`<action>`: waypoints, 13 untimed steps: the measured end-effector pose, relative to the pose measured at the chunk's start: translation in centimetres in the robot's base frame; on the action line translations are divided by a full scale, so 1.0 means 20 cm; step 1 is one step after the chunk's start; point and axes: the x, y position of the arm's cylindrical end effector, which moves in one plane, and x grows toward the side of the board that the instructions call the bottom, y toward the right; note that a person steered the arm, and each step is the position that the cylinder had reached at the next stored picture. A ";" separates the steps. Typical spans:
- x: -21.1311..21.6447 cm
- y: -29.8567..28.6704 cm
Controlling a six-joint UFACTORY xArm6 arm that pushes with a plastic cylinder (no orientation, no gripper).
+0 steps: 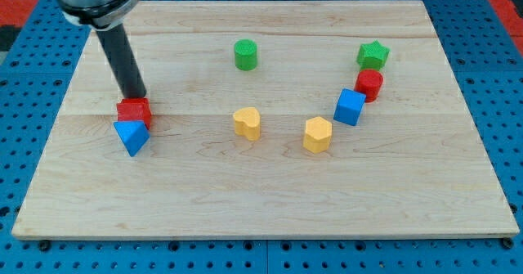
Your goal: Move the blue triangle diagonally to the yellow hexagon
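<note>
The blue triangle (131,137) lies at the view's left, touching a red block (134,110) just above it. The yellow hexagon (318,134) sits right of the view's centre. My tip (136,96) is at the upper edge of the red block, with the rod rising up and to the left. The tip is above the blue triangle, with the red block between them. Whether the tip touches the red block cannot be told.
A yellow heart-shaped block (247,122) lies between triangle and hexagon. A blue cube (350,107), a red cylinder (369,85) and a green star (373,56) curve up on the right. A green cylinder (245,54) sits top centre. All rest on a wooden board (270,200).
</note>
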 end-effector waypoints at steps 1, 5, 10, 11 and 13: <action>0.11 0.12; 0.61 -0.10; 0.54 0.46; 0.50 0.61; 0.54 0.93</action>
